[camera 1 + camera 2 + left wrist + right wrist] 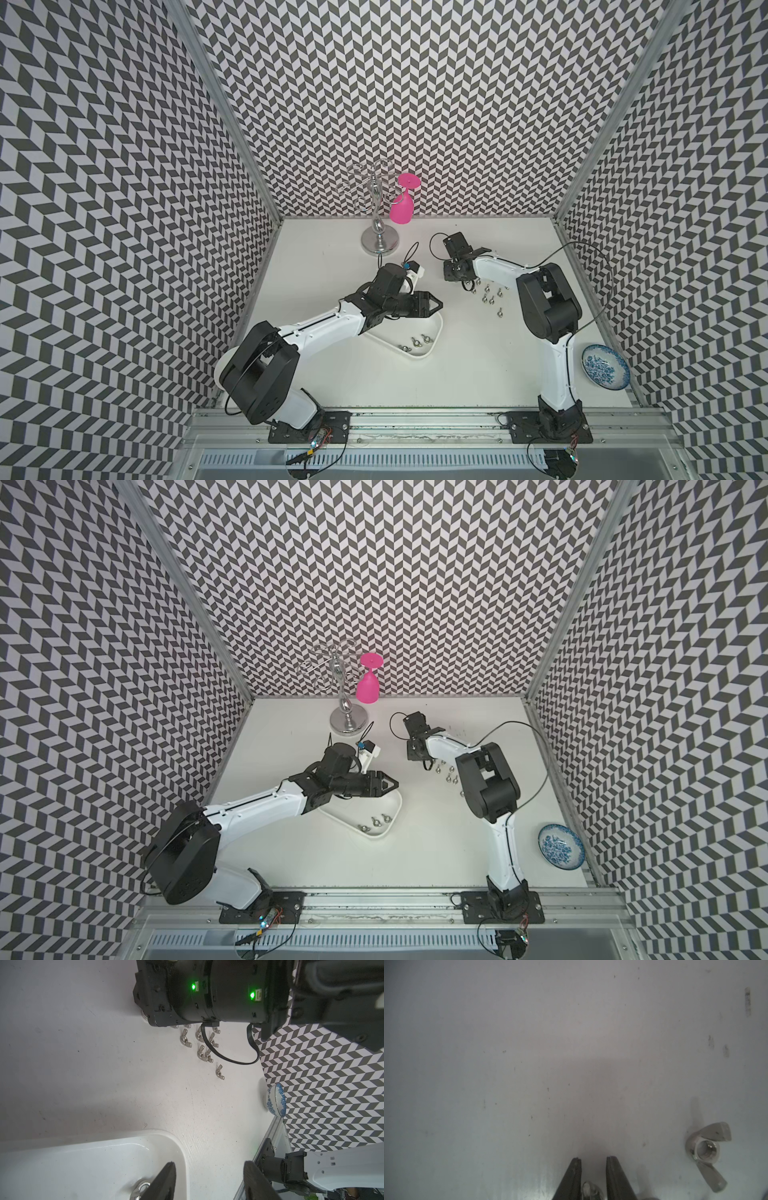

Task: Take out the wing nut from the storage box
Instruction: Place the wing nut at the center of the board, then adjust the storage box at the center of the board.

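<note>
Release step: right gripper (591, 1158) slack around nut (589, 1190) on tabletop (508, 1064); next, lower spread left gripper (209, 1162) into box (83, 1157) onto boxed nut (141, 1188).

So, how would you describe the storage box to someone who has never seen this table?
Start from the white table. Near its middle, below the left gripper, lies the storage box: a shallow white tray with rounded corners. Unlike the round blue-patterned bowl, it is rectangular and holds wing nuts.
</note>
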Tool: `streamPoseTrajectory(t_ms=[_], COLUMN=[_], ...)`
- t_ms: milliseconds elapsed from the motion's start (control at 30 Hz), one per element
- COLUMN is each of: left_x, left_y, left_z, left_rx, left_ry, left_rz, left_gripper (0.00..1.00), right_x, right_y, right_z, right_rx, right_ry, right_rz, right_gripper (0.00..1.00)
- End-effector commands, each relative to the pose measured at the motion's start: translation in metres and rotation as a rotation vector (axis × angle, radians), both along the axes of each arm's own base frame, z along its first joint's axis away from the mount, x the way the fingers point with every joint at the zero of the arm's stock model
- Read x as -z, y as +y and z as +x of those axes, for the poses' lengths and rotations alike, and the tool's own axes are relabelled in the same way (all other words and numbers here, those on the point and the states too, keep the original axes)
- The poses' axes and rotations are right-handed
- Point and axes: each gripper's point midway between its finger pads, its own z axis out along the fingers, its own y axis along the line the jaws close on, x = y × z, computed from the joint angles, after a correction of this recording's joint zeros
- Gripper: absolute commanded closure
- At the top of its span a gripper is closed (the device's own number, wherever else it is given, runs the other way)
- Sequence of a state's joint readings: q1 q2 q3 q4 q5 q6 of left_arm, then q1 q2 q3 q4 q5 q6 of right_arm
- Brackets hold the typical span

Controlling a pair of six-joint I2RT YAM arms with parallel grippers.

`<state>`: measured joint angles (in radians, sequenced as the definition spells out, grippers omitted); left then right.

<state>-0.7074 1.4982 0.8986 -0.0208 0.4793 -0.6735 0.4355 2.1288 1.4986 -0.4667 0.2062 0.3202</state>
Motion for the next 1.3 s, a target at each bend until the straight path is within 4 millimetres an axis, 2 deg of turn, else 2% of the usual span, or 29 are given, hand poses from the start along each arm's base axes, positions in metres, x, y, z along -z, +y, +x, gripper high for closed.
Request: streamPoseTrajectory(t_ms=[0,100,333,600,767,867,967,1100,1167,1267], left_x=[-0.01,-0.013,-0.022,-0.026,-0.025,-0.023,-0.012,0.007,0.019,0.032], left_y=[-0.005,-0.005,0.008,0.038,0.077,0.112,0.153,0.201,0.217,0.226], left_z=[0.004,0.004,0.015,0.03,0.034,0.034,0.036,0.043,0.048,0.054], left_rx=[0.009,0.012,-0.018,-0.078,-0.183,-0.276,-0.388,-0.527,-0.587,-0.631], left_ry=[-0.035,-0.045,-0.077,-0.065,-0.052,-0.053,-0.032,0.032,0.085,0.153], left_rz=[-0.005,0.001,0.018,0.007,0.016,0.023,0.041,0.046,0.044,0.006], left_gripper=[0.44,0.44,0.44,0.44,0.44,0.44,0.43,0.42,0.43,0.44], right_x=[-0.015,-0.032,-0.09,-0.13,-0.139,-0.138,-0.133,-0.132,-0.13,-0.125], right_y=[0.002,0.004,0.007,0.006,0.009,0.015,0.021,0.044,0.057,0.074], right_z=[0.003,0.006,0.007,-0.009,-0.022,-0.031,-0.04,-0.062,-0.077,-0.101], right_rx=[-0.015,-0.017,-0.022,-0.056,-0.085,-0.106,-0.126,-0.18,-0.212,-0.259], right_ry=[-0.015,-0.044,-0.144,-0.211,-0.223,-0.22,-0.203,-0.19,-0.179,-0.158], right_rz=[0.016,0.031,0.091,0.142,0.162,0.168,0.167,0.184,0.183,0.194], right_gripper=[0.73,0.71,0.68,0.69,0.7,0.71,0.73,0.77,0.82,0.88])
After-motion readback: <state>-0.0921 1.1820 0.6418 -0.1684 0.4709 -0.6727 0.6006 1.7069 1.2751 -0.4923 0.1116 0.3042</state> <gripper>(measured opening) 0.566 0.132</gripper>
